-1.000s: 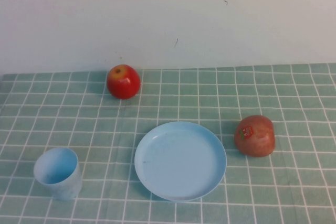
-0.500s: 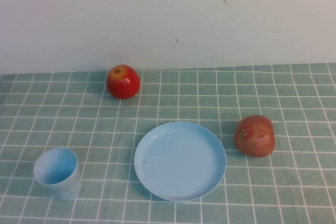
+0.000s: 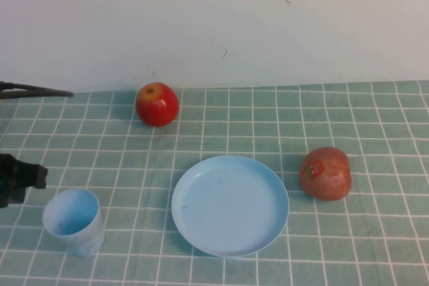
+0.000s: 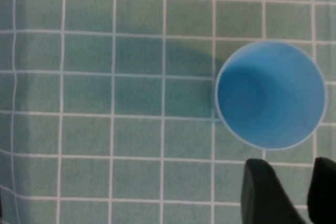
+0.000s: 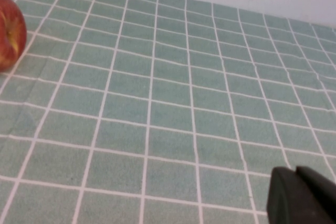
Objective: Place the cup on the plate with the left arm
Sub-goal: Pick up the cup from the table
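Hovering open beside the cup, left gripper — right gripper closed, well apart.

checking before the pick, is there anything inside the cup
Nothing shows inside the cup: the left wrist view looks straight into it and sees only bare blue wall and bottom. The left gripper, open, is beside its rim. The right gripper is parked off over the cloth.

Upright cup (empty) left of plate
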